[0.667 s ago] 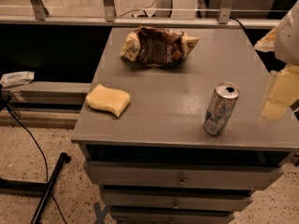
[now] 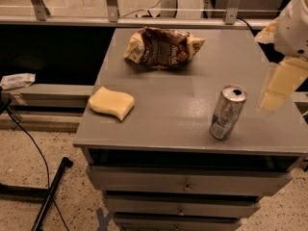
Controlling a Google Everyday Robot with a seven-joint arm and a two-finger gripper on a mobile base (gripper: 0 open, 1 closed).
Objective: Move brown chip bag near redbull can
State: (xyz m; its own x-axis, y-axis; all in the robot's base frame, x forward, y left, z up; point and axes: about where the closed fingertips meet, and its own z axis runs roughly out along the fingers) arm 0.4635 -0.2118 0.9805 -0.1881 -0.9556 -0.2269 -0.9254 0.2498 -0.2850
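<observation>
Brown chip bag (image 2: 163, 46) lies at far edge of grey drawer cabinet (image 2: 183, 100), well apart from redbull can (image 2: 227, 112), upright near front. Gripper (image 2: 276, 85) hovers right of can, fully open.
</observation>
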